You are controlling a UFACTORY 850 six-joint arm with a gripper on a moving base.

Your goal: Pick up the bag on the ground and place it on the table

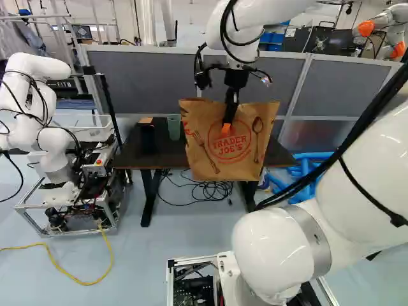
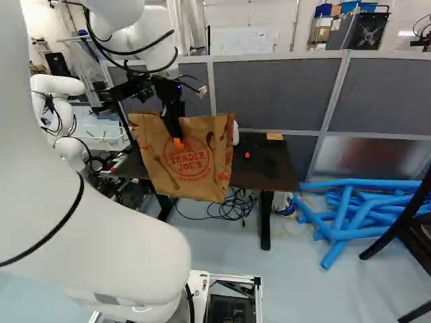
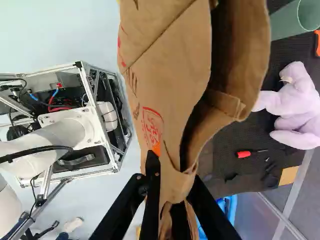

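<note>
black hand (image 1: 226, 129) points down; it grips the bag (image 1: 204, 167).

Left base view: set behind the arm (image 1: 280, 248), to its left; faces ahead, slightly down; arm close, table (image 1: 169, 157) farther off. Right base view: behind the arm, to its right; likewise ahead and slightly down. Common to both: table, grey partition (image 2: 269, 87), blue tubes (image 2: 347, 215). Wrist view: along the pincer (image 1: 226, 129), downward, bag (image 3: 170, 70) very near, table and floor (image 3: 45, 30) beyond.
</note>
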